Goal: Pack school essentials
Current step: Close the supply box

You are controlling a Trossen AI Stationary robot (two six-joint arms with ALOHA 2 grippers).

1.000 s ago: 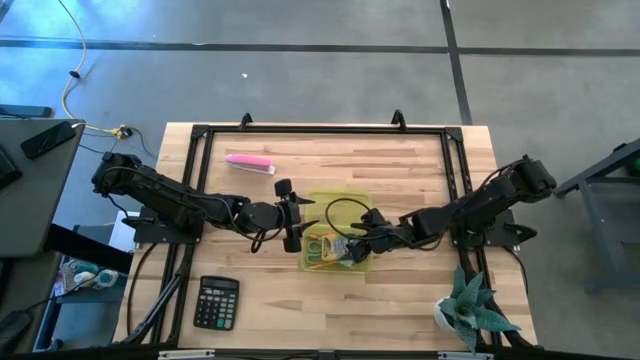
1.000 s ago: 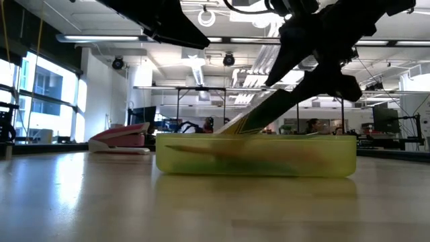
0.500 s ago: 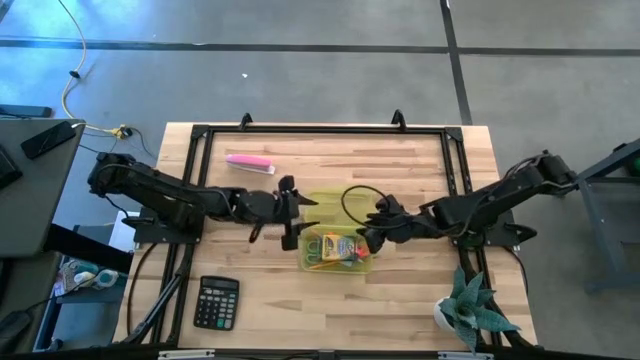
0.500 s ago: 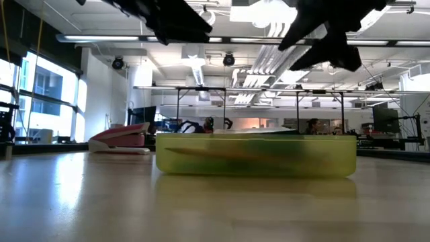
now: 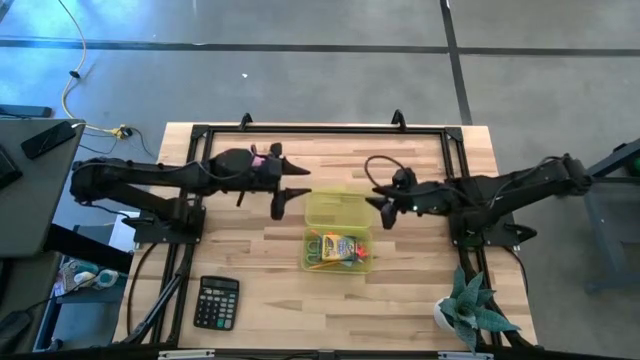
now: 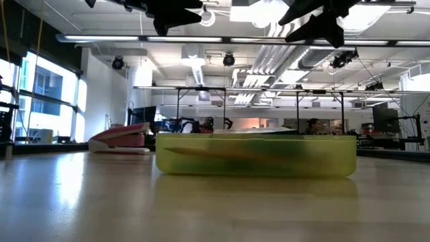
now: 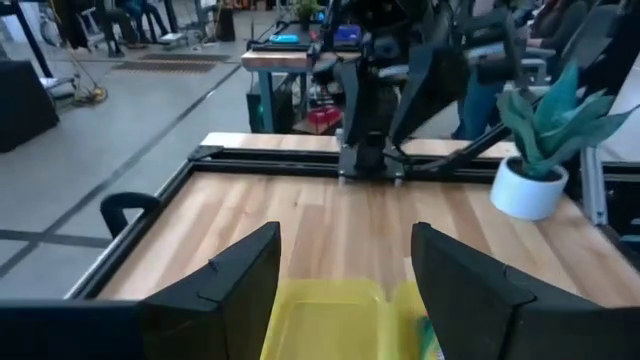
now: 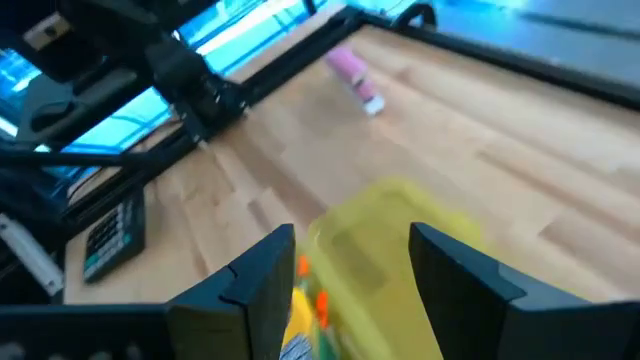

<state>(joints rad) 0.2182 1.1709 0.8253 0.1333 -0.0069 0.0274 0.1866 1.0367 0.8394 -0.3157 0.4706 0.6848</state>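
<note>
High view shows the crayon box [image 5: 340, 246] inside the case [image 5: 337, 212]; both jaws released, empty.

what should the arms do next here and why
Probably send the left gripper to the pink stapler. It is the nearest loose item, lying outside the yellow case, which already holds crayons and pencils. Both the left and right gripper hang open and empty beside the case.
</note>
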